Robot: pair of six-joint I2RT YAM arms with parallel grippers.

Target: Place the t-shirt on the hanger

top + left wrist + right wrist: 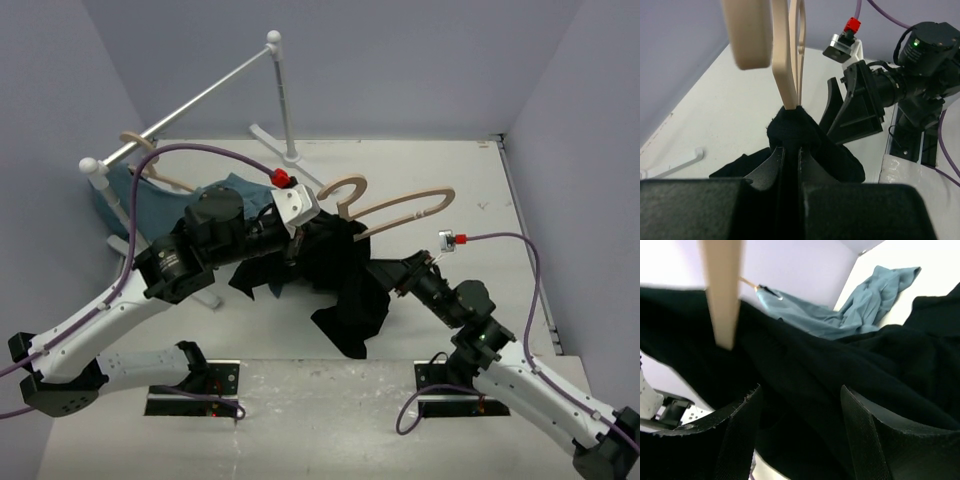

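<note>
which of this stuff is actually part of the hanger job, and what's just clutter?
Job: black t-shirt, beige hanger, left gripper (shut on the shirt), right gripper (open, shirt fabric between its fingers).
Clutter: teal shirt, second hanger wearing it, white rail stand.

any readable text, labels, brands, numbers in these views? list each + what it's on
None legible in any view.
The t-shirt shows plain black fabric, no print or tag in sight.
The hanger is unmarked.
The right arm carries only a green light, no characters.
</note>
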